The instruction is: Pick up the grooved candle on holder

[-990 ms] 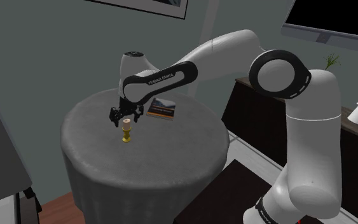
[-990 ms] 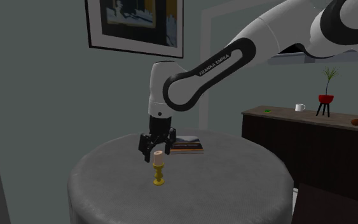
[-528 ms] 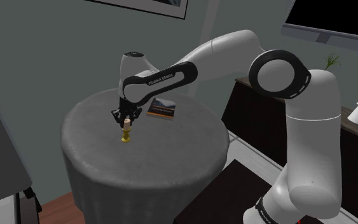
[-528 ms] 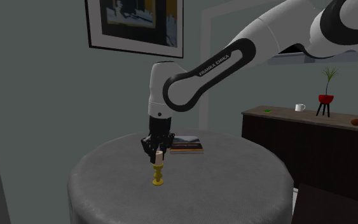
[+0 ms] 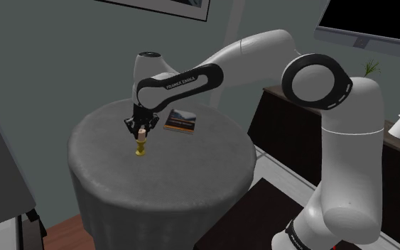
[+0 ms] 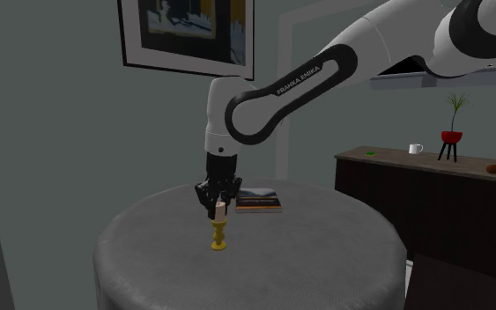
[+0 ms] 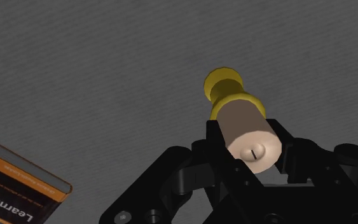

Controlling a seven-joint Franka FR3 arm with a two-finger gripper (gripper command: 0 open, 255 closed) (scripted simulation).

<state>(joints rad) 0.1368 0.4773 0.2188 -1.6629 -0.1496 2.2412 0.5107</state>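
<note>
Near the middle of the round grey worktop [image 5: 191, 181], the black hand [image 5: 140, 128] clasps a pale cylindrical candle [image 7: 244, 127] seated in its yellow holder [image 7: 224, 86]; an orange-edged book [image 5: 180, 121] lies toward the far edge.

table [image 7: 75, 63]: matt cloth, finely ribbed; candle [image 7: 247, 130]: smooth, matt; holder [image 7: 225, 89]: smooth; claw [image 6: 218, 202]: faint sheen

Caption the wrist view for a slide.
Black pincer clasps the pale candle on its yellow holder; grey tabletop and a book corner behind.

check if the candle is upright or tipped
Upright: the candle stands vertically on its yellow holder, with the gripper shut on it.
</note>
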